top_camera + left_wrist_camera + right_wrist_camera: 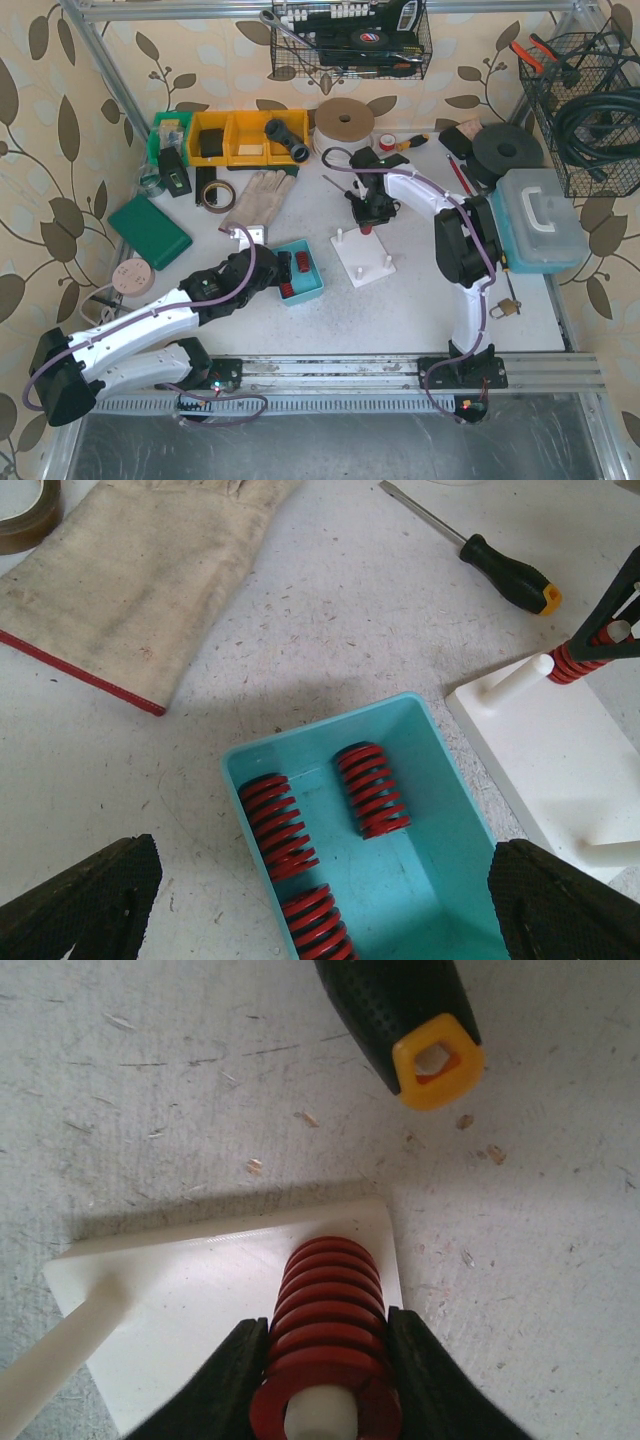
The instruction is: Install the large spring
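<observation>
Right wrist view puts my right hand (325, 1380) at the centre: its two fingers (215, 1390) press on either flank of the large spring (328, 1290), pinching it. The spring is already threaded over a white peg (320, 1422), whose tip shows inside the top coil, and its lower coils seem to reach the white base (200, 1290).

As I judge it, the step in hand is seating and letting go. I would check that the bottom coil sits flat on the base, then part the fingers evenly and lift straight up along the peg, so neither pad drags the coils back off.

A neighbouring peg (60, 1350) stands to one side of the base, and the screwdriver (400, 1010) lies on the surface (150, 1110) just beyond its far edge. Both are close enough to snag on a sideways retreat.

My left hand (325, 900) is spread wide and holds nothing. It hangs over the teal tray (320, 720) of spare springs (372, 788), apart from the base, with the glove (130, 580) lying farther off.
</observation>
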